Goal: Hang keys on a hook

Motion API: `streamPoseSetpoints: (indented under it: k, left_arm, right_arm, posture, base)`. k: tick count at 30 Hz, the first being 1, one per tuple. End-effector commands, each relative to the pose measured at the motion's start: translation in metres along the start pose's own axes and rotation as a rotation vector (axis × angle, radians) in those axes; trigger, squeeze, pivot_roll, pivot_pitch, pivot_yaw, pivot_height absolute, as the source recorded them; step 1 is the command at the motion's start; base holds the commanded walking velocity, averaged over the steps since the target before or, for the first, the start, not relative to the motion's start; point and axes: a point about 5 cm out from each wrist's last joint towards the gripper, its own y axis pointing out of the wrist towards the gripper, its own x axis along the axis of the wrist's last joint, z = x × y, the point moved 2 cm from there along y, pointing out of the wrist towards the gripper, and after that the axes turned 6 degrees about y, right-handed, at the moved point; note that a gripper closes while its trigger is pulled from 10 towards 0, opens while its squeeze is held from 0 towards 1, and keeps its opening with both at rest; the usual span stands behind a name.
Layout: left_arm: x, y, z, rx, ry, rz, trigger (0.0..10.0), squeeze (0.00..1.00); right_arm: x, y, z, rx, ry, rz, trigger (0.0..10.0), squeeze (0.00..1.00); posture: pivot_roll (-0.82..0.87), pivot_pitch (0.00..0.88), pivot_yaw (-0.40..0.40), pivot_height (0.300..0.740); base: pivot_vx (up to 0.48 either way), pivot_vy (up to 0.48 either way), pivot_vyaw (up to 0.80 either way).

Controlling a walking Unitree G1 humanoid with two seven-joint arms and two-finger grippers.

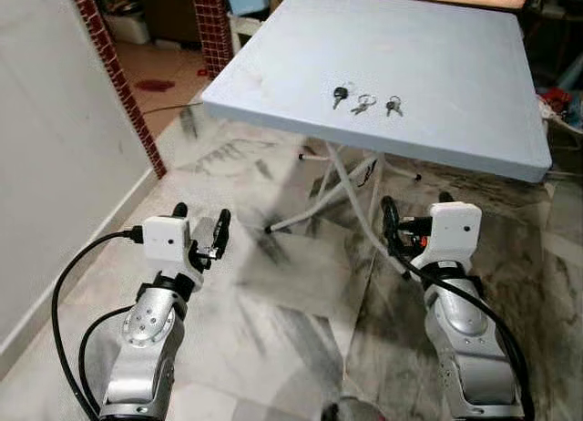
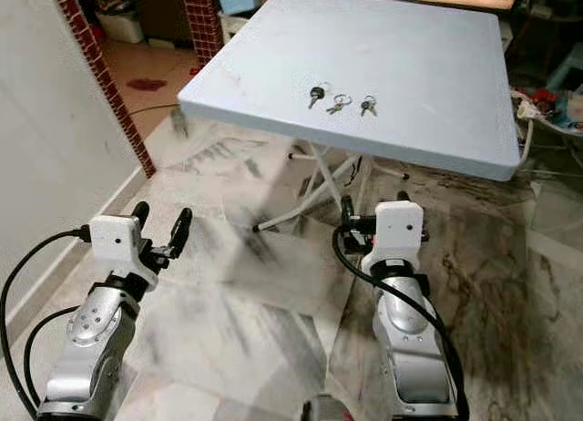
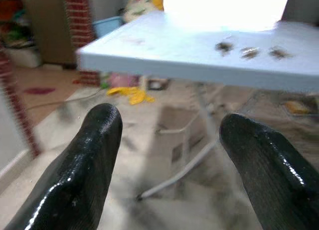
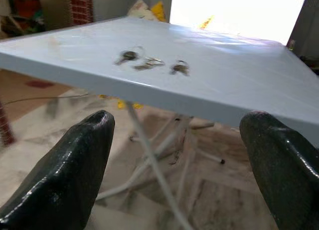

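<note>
Left eye view shows our left gripper (image 1: 201,223) at about half past eight, a little above table-top height over the marbled floor (image 1: 273,330), its two black fingers spread wide and holding nothing. Our right gripper (image 1: 415,205) sits at about half past three, also a little above table-top height and short of the table; from the right wrist view its fingers (image 4: 75,165) stand wide apart and empty. Beyond both, toward twelve o'clock, a pale blue folding table (image 1: 455,84) stands on white crossed legs (image 1: 337,189). Three small bunches of keys (image 1: 363,102) lie in a row on its top, near the front edge, well apart from either gripper. At ten o'clock a red brick pillar (image 1: 114,70) meets a white wall (image 1: 55,148).
</note>
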Motion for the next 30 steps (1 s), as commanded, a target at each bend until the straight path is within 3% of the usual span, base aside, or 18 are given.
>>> streamPoseSetpoints:
  k: [1, 10, 21, 30]
  left_arm:
    - [0.0001, -0.0016, 0.0082, 0.016, 0.021, 0.005, 10.0, 0.0]
    - [-0.0013, -0.0014, 0.0069, 0.011, 0.021, 0.009, 10.0, 0.0]
    - [-0.0019, -0.0015, 0.0076, 0.013, 0.021, 0.011, 10.0, 0.0]
    - [-0.0022, -0.0033, 0.0092, 0.015, 0.024, 0.013, 10.0, 0.0]
  right_arm:
    - [0.0027, 0.0011, 0.0024, 0.004, 0.016, -0.013, 10.0, 0.0]
    - [0.0014, 0.0017, 0.0027, 0.002, 0.02, -0.006, 10.0, 0.0]
    - [0.0009, 0.0026, 0.0035, 0.006, 0.026, -0.007, 10.0, 0.0]
    - [0.0005, 0.0021, 0.0063, 0.019, 0.024, -0.01, 10.0, 0.0]
  posture:
    - [-0.05, 0.141, 0.024, 0.74]
    - [-0.05, 0.14, 0.024, 0.74]
    - [-0.05, 0.138, 0.023, 0.74]
    - [-0.05, 0.136, 0.024, 0.74]
  base:
    - [0.48, 0.0, 0.0]
    - [0.48, 0.0, 0.0]
    - [0.48, 0.0, -0.74]
    - [0.48, 0.0, 0.0]
